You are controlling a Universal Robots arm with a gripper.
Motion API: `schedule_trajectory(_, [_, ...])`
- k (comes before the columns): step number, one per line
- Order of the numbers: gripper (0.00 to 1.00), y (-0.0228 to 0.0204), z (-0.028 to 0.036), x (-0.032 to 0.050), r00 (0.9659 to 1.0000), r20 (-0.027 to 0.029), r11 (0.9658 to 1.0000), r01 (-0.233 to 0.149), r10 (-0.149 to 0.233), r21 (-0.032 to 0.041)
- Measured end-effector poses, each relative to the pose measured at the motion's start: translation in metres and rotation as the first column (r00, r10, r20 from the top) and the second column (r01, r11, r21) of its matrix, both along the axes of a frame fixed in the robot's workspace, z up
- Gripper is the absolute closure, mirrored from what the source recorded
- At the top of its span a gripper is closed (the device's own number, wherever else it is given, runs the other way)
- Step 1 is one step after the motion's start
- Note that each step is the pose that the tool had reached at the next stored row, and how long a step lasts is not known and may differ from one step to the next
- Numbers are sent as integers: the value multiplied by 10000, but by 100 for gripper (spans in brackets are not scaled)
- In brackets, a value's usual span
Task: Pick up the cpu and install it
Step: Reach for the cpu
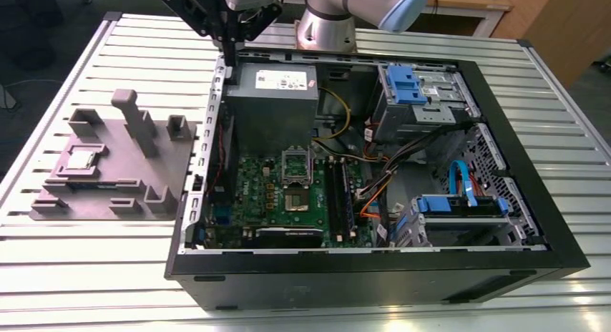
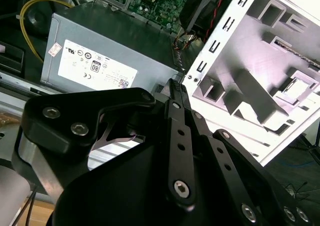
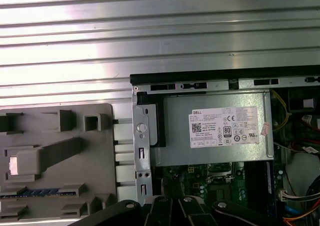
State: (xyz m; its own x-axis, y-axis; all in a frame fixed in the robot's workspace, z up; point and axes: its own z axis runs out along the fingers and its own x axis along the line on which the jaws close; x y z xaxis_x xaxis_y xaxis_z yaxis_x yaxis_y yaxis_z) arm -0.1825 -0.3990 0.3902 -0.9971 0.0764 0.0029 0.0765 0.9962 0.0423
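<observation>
Hovering above the case rim, the fingers were pressed together, empty; the cpu lay on the grey fixture, neither picked nor installed.

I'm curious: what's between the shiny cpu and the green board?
In the exterior view: the grey holder's posts and the case wall, between cpu and motherboard.

We see a small shiny square cpu in a grey plastic holder. An open black computer case lies just beside it.
</observation>
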Motion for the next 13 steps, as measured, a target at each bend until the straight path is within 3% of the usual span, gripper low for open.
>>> schedule_trajectory(13, [90, 1, 0, -71, 10000, 0, 10000, -2, 2, 0])
